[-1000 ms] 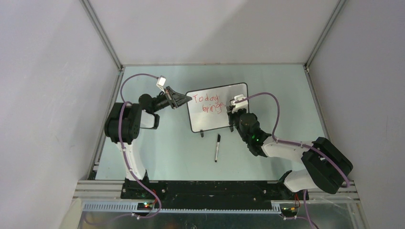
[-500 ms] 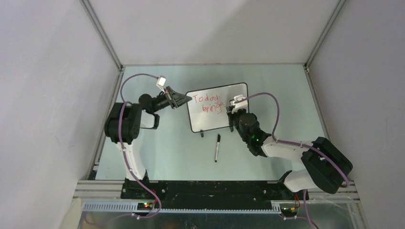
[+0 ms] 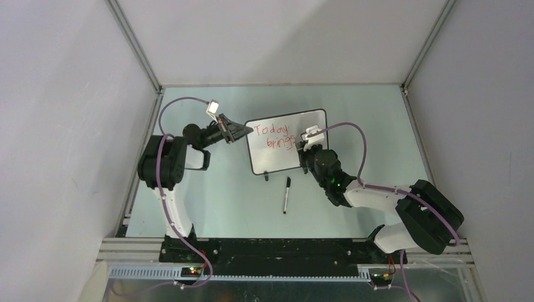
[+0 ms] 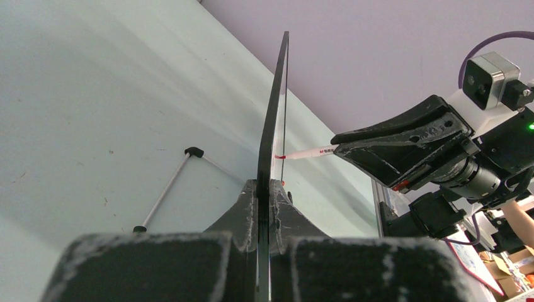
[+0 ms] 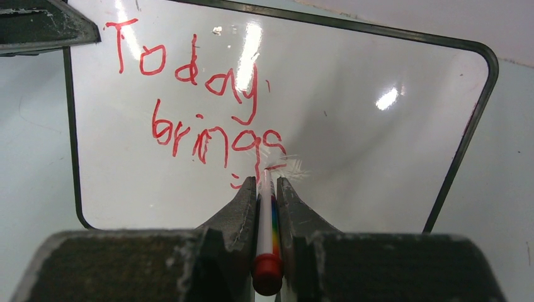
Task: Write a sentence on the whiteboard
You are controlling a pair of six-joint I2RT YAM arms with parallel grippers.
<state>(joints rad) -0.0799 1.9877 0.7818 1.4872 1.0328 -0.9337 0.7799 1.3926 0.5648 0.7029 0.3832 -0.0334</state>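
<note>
In the overhead view the right wrist covers the lower right part of the whiteboard, and the red marker cannot be made out there. The left wrist camera sees the board only edge-on, so no writing reads from that side. From the right wrist camera the board's bottom edge is hidden behind the fingers, and glare whitens the face higher up, away from the marker tip. The sentence reads "Today" over "brings"; beside the tip are one or two short red strokes too small to read.

The left fingers are clamped on the board's upper left edge. The right fingers are pressed together on the marker, whose tip meets the face just under the end of "brings".

The board stands on its feet on the bench, mid-way across and towards the far side. Bare bench lies behind it and to its right. A black pen lies nearer the arm bases, apart from the board.
</note>
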